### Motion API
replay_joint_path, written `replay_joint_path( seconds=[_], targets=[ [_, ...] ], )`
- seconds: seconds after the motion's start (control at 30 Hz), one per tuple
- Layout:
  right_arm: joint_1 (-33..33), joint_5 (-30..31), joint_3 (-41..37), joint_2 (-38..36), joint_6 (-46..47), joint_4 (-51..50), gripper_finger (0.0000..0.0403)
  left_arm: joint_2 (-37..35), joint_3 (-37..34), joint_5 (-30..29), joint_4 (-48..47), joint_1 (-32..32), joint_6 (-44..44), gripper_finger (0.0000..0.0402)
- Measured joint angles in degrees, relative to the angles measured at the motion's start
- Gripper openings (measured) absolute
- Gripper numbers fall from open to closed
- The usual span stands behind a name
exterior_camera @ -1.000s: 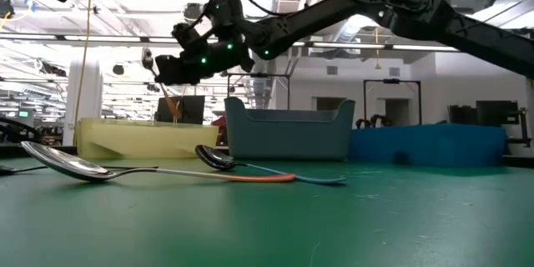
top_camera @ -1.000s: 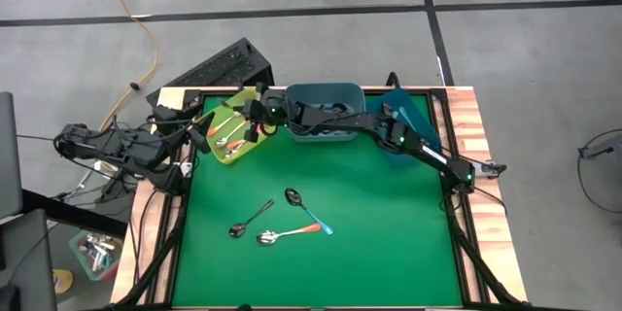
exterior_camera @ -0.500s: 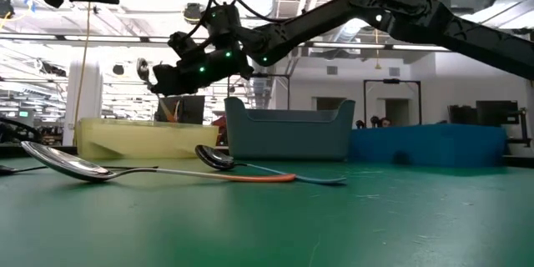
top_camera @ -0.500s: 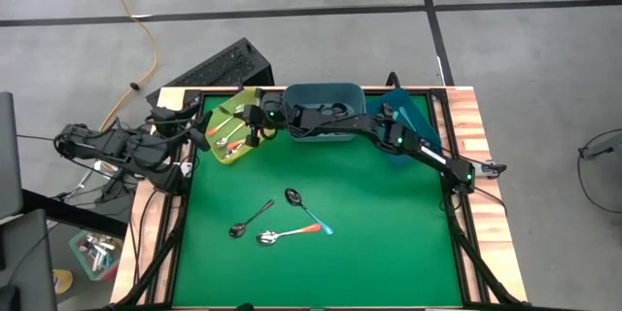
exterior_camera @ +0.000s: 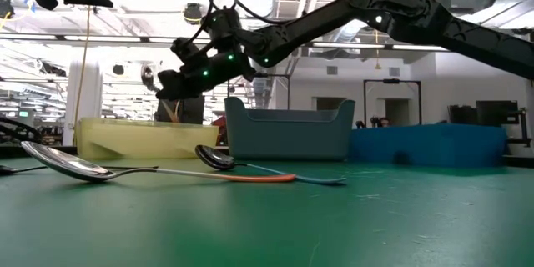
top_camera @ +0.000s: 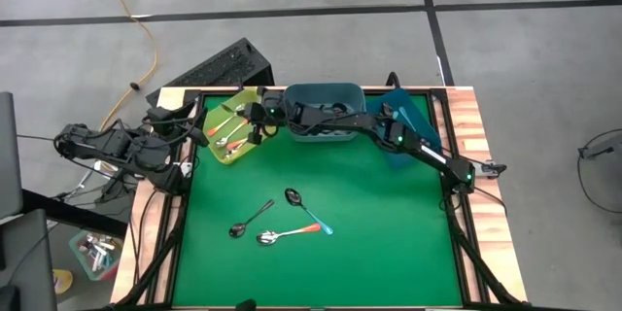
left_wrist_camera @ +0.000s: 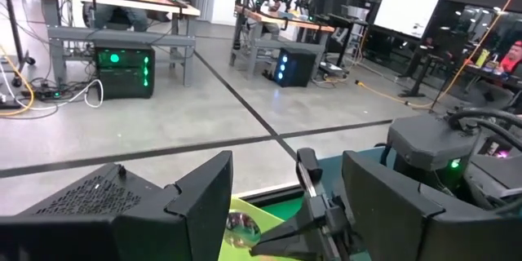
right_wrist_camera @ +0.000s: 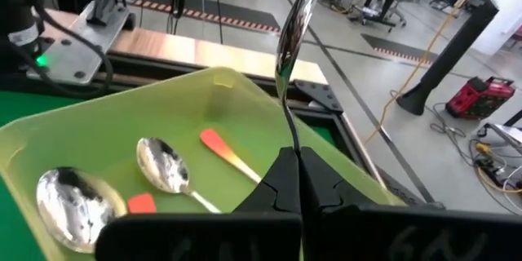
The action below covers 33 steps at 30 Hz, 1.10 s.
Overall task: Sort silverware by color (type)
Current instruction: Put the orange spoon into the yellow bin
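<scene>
My right gripper (top_camera: 255, 124) reaches over the yellow-green bin (top_camera: 216, 148), shut on a spoon (right_wrist_camera: 298, 16) whose shiny bowl sticks out beyond the fingers; its handle's colour is hidden. The bin holds a few spoons with orange-red handles (right_wrist_camera: 167, 167). Three spoons lie on the green mat: a dark metal one (top_camera: 251, 220), an orange-handled one (top_camera: 287, 235) and a teal-handled one (top_camera: 307, 210). My left gripper (top_camera: 190, 128) is open and empty, raised at the table's left edge beside the yellow bin. My right gripper pinches the spoon's thin metal neck (right_wrist_camera: 291, 143) between its two fingers, which lie along the spoon. The bowl (exterior_camera: 150, 73) juts past the fingertips toward the table's left. The spoon is lifted clear above the yellow bin; the rest of the handle is hidden between the fingers.
A grey-blue bin (top_camera: 326, 134) stands at the far middle and a blue bin (top_camera: 406, 146) at the far right. The right arm (top_camera: 408, 141) spans across both. Wooden rails (top_camera: 466, 117) edge the mat. The front part of the mat (top_camera: 389, 253) is open.
My right gripper with the spoon has dipped a little lower over the yellow bin, the spoon's bowl coming down. The spoons on the mat have not moved.
</scene>
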Motion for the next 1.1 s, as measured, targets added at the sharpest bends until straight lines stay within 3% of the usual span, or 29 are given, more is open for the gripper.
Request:
replay_joint_path(
  seconds=[1.1],
  targets=[
    [0.1, -0.6, -0.2, 3.3, -0.8, -0.5, 0.0001, 0.0, 0.0, 0.2, -0.2, 0.0, -0.3, 0.0215]
  ],
)
